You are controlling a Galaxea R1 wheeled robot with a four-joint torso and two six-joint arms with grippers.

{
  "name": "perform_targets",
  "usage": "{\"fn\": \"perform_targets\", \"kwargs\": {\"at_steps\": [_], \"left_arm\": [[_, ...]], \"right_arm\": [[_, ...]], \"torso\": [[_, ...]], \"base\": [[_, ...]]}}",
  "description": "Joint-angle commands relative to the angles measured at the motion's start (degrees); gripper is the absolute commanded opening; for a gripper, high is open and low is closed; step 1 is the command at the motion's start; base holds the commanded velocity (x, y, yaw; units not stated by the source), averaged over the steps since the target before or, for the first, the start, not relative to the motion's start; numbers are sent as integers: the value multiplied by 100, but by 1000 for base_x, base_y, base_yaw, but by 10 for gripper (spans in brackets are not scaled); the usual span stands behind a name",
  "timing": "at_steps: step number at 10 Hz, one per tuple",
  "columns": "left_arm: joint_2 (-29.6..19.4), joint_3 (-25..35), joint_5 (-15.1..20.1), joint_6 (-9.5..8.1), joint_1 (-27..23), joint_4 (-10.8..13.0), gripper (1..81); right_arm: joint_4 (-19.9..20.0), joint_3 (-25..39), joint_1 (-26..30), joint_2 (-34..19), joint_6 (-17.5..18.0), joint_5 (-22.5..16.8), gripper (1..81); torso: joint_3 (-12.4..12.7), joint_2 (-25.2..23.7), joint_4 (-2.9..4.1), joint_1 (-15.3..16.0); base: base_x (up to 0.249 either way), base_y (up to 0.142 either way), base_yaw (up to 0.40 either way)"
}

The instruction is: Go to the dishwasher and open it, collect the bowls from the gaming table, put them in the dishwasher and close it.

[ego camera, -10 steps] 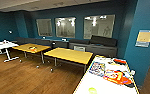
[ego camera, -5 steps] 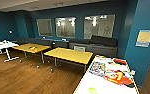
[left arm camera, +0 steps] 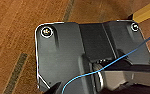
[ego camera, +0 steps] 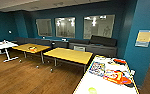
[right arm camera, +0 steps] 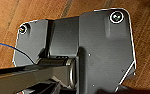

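Table [ego camera: 108, 82] cut off by frame.

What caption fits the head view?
Lounge with teal walls: two yellow tables, a dark sofa and a white table on wooden floor.

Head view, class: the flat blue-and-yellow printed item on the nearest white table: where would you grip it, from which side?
Probably the edge nearest the table's left long side, coming from the open floor there. The printed item lies flat on the white table, with nothing raised to pinch, so fingers must slide under an edge. Its thickness cannot be told.
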Motion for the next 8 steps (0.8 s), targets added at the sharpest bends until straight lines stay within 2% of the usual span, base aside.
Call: {"fn": "perform_targets", "kwargs": {"at_steps": [1, 8], "left_arm": [[-8, -12, 198, 34, -319, 84, 811], [1, -12, 198, 25, -328, 14, 811]], "right_arm": [[28, -1, 320, -7, -2, -291, 811], [19, -1, 338, 1, -2, -291, 811]], "torso": [[0, 0, 0, 0], [0, 0, 0, 0]], "base": [[0, 0, -390], [0, 0, -395]]}}
